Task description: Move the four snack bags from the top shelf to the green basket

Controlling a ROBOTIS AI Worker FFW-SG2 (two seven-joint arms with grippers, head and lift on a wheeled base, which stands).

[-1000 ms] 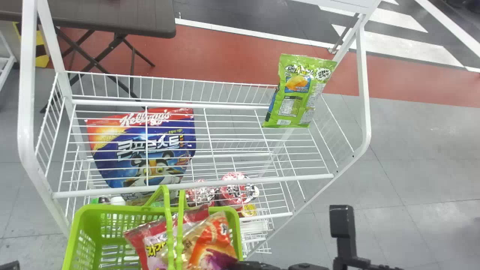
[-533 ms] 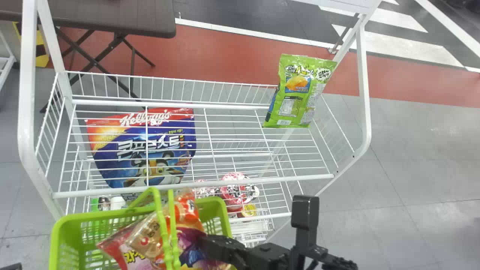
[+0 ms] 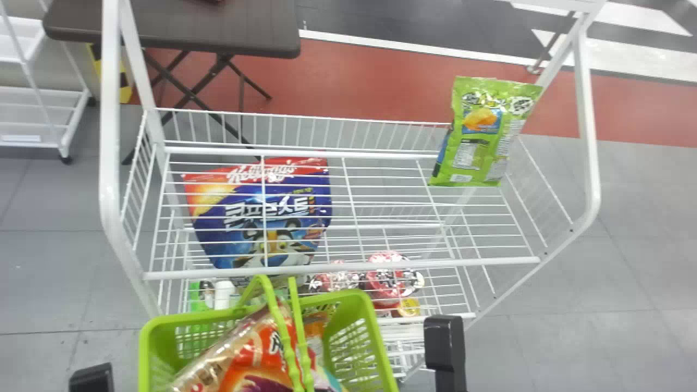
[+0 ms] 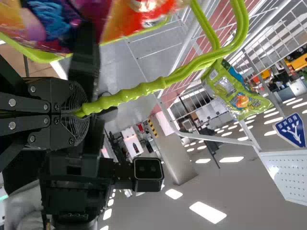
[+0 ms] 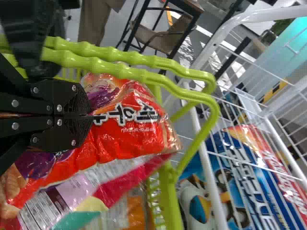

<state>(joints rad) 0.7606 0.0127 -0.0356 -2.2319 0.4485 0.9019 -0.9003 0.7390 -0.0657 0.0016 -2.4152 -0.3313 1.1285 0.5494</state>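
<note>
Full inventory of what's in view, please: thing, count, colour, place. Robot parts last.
White wire rack: one, white, centre of head view
Green snack bag: one, green, right side of top shelf
Cereal bag: one, blue and red, below top shelf's wires, left half
Round packs: two, red and white, lower level
Green basket: one, green, before the rack
Red-orange snack bag: one, over the basket
Other snack bags: at least two, pink-white and orange, at the basket
Folding table: one, dark brown, behind rack
Second rack: one, white, far left
Left gripper: one, black, on basket handles
Right gripper: one, black, on red-orange snack bag
</note>
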